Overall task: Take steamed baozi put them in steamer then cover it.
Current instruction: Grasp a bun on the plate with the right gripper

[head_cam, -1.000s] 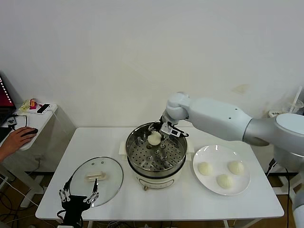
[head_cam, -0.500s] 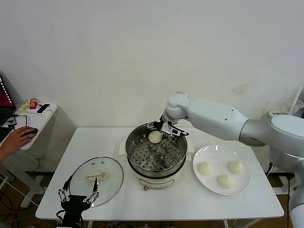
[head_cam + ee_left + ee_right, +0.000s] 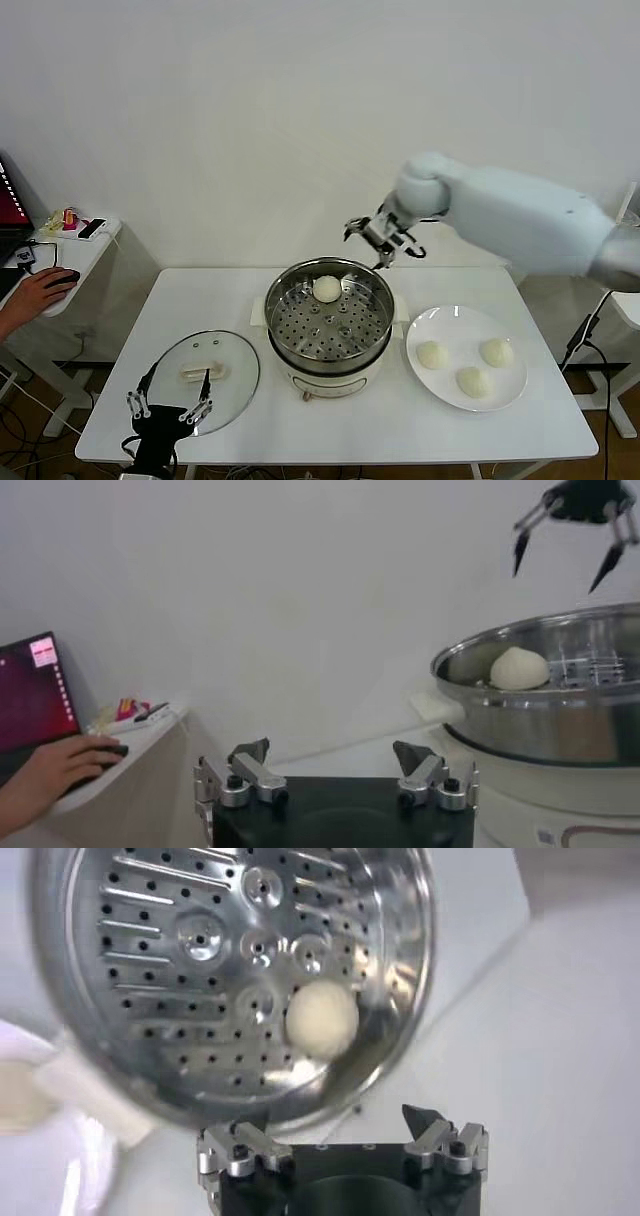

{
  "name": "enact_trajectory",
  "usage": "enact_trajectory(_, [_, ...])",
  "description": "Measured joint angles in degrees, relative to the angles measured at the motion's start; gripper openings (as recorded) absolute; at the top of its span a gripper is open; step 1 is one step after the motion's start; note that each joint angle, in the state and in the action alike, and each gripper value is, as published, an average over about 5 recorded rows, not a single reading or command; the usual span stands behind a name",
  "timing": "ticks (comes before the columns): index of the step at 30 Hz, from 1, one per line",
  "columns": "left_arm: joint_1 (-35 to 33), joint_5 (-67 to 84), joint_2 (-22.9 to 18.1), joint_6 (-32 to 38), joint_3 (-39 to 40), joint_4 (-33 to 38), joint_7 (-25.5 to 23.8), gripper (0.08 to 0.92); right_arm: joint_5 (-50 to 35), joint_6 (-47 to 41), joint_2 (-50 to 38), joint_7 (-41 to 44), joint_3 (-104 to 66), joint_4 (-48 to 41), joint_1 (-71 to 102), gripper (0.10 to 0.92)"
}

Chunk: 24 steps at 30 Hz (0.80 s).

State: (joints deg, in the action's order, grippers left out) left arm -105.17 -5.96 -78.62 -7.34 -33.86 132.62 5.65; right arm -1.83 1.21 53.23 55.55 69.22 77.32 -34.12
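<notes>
Right claw (image 3: 385, 238) hangs in the air above the far rim of the steamer (image 3: 329, 326), fingers spread wide, nothing in them. One baozi (image 3: 326, 289) sits on the perforated floor inside the steamer, near its far wall; right wrist view shows the same bun (image 3: 321, 1018) lying free on the steel, clear of the claw (image 3: 343, 1145)

Other three baozi (image 3: 470, 365) are on the white plate (image 3: 440, 326) to the robot's right of the steamer, just beside it

Cover (image 3: 203, 370) lies flat on the counter (image 3: 240, 290) to the robot's left of the steamer, handle up

Left claw (image 3: 166, 412) is parked in the air above the near part of the cover, well apart from the steamer, fingers wide and empty; its own camera shows the open fingers (image 3: 235, 773) with the steamer wall (image 3: 560, 725) and bun (image 3: 518, 668) beyond

A person's hand (image 3: 30, 292) rests on a mouse at a side desk, far left of the steamer
</notes>
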Motion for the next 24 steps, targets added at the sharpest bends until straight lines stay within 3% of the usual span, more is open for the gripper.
enact_trajectory(14, [2.3,1.2,2.9,-0.6,-0.4,-0.4,-0.7,0.823,-3.7,-12.5,-21.9,1.4,-1.7,14.4,3.2,0.823])
enact_trajectory(24, [2.2,1.2,3.1,-0.9,-1.1,-0.5,-0.9,0.823,1.0,-14.9,-28.4,1.5,-14.3,16.1,22.0,0.823])
